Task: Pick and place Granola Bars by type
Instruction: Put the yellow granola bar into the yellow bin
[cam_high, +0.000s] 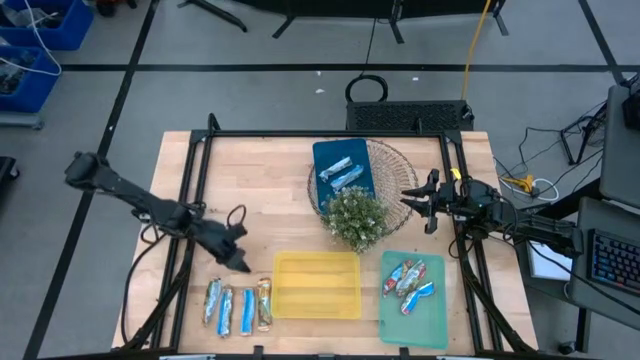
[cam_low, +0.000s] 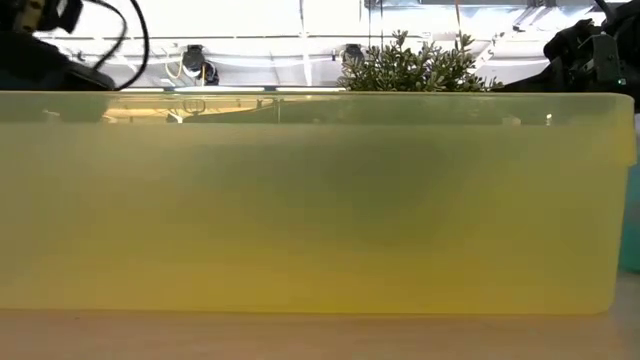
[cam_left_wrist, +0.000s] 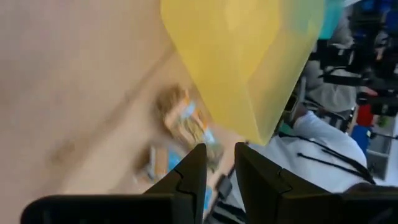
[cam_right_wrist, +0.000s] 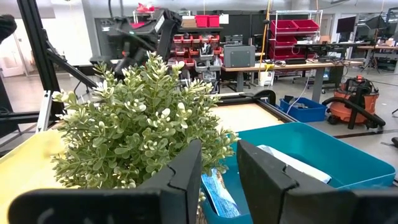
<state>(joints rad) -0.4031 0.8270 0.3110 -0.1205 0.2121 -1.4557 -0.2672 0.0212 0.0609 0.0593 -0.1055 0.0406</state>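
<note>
High view: four Granola Bars (cam_high: 238, 306) lie in a row near the tabletop's front left corner, just left of the yellow tray (cam_high: 317, 284). Left gripper (cam_high: 240, 262) hovers just above that row, fingers a narrow gap apart, holding nothing. Two bars sit in the blue tray (cam_high: 344, 169) toward the back edge; a few more in the green tray (cam_high: 412, 297) at front right. Right gripper (cam_high: 408, 199) waits beside the plant (cam_high: 355, 219), jaws narrowly parted, empty.
</note>
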